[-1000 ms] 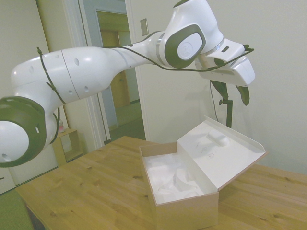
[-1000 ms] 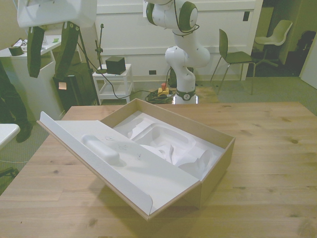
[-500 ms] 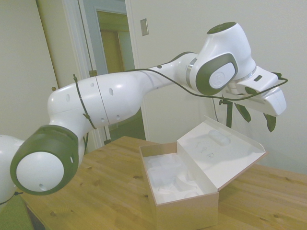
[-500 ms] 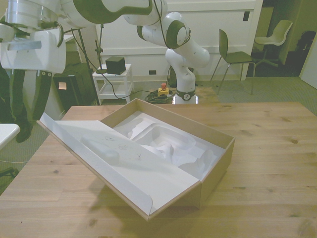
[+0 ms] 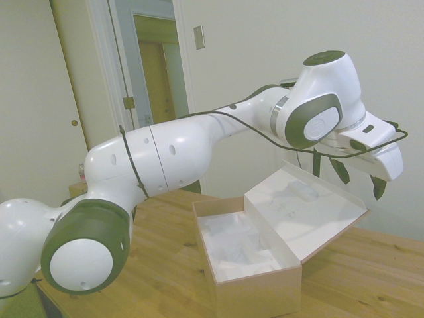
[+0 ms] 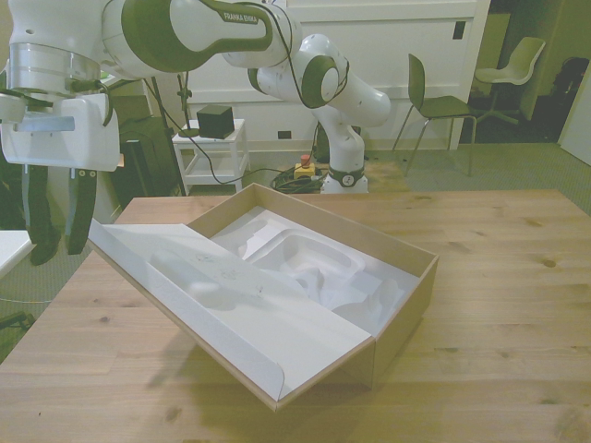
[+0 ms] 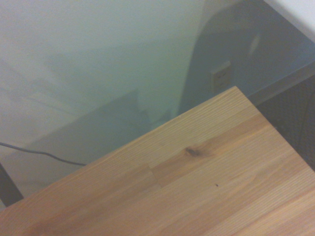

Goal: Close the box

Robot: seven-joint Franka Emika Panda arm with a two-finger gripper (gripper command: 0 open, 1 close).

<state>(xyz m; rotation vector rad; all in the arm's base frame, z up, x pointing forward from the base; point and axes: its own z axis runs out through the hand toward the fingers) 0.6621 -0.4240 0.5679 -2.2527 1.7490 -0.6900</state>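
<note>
One box [image 6: 305,305] on one wooden table [image 6: 499,277] — one gripper [image 6: 55,249] beside it; behind the table, two chairs [image 6: 439,103] and one white trolley [image 6: 211,152]

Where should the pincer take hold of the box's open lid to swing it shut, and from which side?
Judging by its pose, take the lid at its raised free edge, furthest from the hinge, coming from outside the box on the front view's left, where the open pincer hangs.
</note>
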